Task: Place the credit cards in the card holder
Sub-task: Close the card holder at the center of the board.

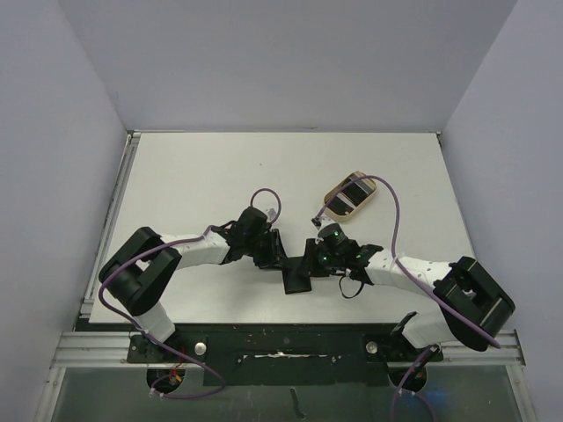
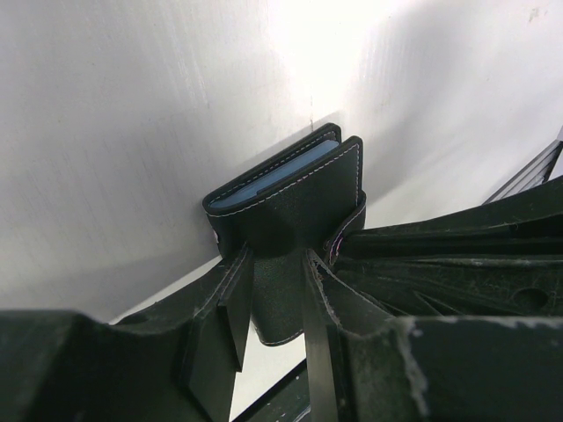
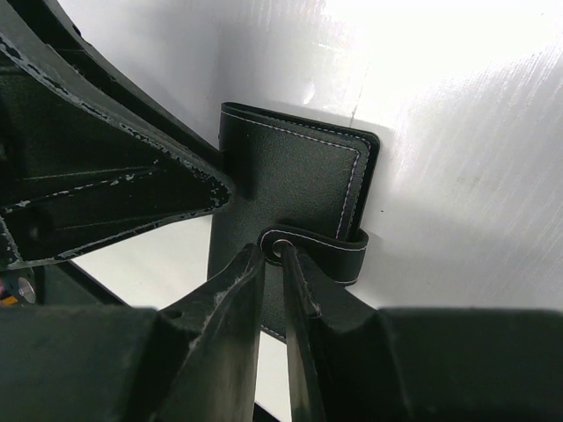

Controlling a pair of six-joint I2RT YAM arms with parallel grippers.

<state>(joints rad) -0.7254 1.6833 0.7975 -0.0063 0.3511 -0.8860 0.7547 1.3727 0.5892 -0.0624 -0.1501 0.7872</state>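
Note:
The black card holder [image 1: 297,278] is held between both grippers at the table's near middle. In the left wrist view it [image 2: 295,207] stands nearly closed, and bluish-grey inner panels [image 2: 274,177] show at its top edge. My left gripper [image 2: 273,268] is shut on its lower part. In the right wrist view the card holder [image 3: 299,176] shows its black outer face and its strap tab [image 3: 327,247]. My right gripper [image 3: 277,253] is pinched shut on the strap's snap end. A dark credit card [image 1: 354,193] lies in the beige tray; no tan-gold card shows.
The beige oval tray [image 1: 338,200] sits behind and to the right of the grippers. Grey walls enclose the white table [image 1: 193,176] on three sides. The other arm's black fingers [image 3: 106,176] fill the left of the right wrist view.

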